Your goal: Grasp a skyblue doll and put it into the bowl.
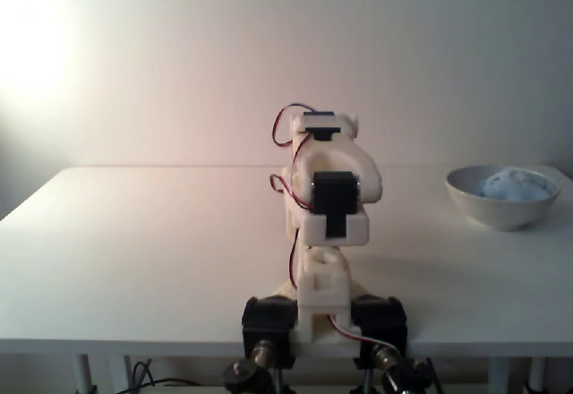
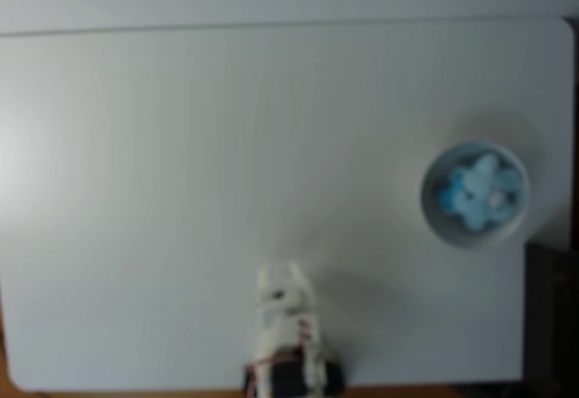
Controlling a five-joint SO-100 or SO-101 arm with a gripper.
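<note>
The skyblue doll (image 1: 510, 185) lies inside the white bowl (image 1: 501, 212) at the right of the table, its pale-blue fur showing just above the rim. From above, the doll (image 2: 478, 192) sits spread out in the middle of the bowl (image 2: 428, 203). The white arm (image 1: 327, 197) is folded back over its base at the table's near edge, well left of the bowl. Its gripper (image 2: 280, 282) points toward the table's middle and holds nothing; the blur hides how its jaws stand.
The white table (image 2: 181, 190) stretches wide to the left of and beyond the arm. The bowl stands close to the table's right edge. The arm's clamped base (image 1: 322, 322) and red wires sit at the near edge. A pale wall (image 1: 179, 54) rises behind the table.
</note>
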